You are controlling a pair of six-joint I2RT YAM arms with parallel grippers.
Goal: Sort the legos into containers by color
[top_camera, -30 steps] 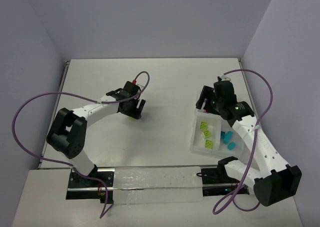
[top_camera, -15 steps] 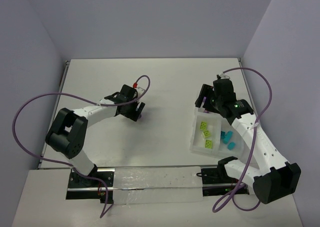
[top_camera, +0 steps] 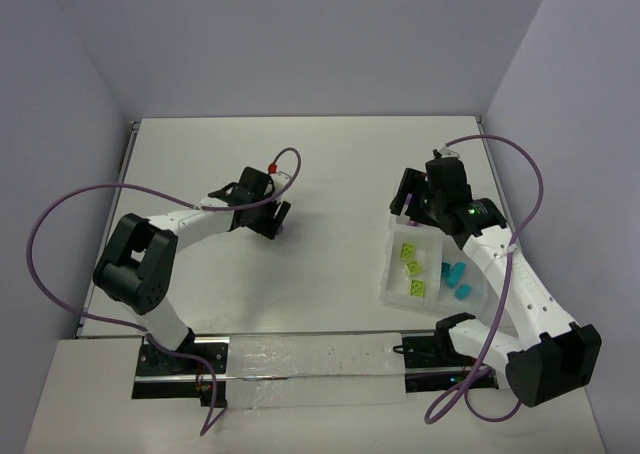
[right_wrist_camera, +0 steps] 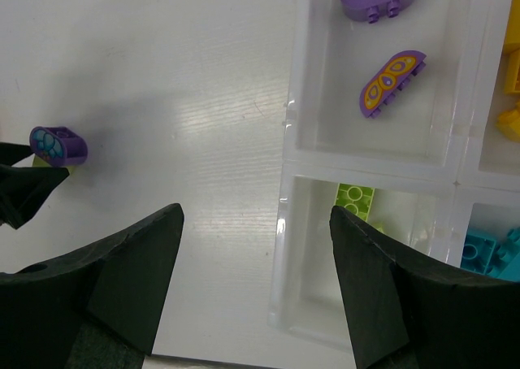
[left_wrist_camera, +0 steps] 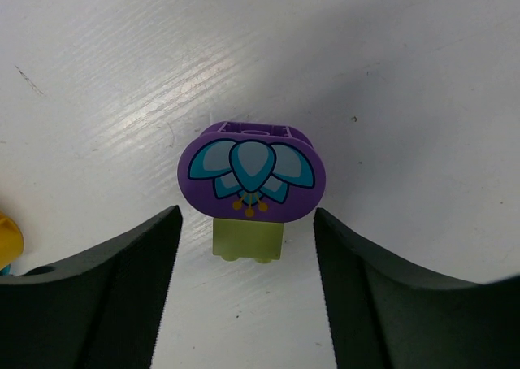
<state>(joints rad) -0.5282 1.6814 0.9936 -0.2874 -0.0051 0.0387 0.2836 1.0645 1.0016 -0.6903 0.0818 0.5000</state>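
The left jaws gape wide around the purple-on-lime pair [left_wrist_camera: 250,192], untouched on the desk [top_camera: 340,164] left of centre; right jaws wide, empty, over the tray [right_wrist_camera: 289,133] at right.

**Robotics laboratory, enclosed test cell.** A bare white table [top_camera: 330,164] is boxed in on three sides by plain pale walls [top_camera: 300,44]. Bolted at its near edge are a left arm [top_camera: 190,219] and a right arm [top_camera: 520,284], both white and black, trailing loose purple cables [top_camera: 100,187]. A clear strip with black brackets [top_camera: 310,359] spans the front. A compartmented tray [top_camera: 386,274] holds colour-grouped toy bricks [top_camera: 410,264].
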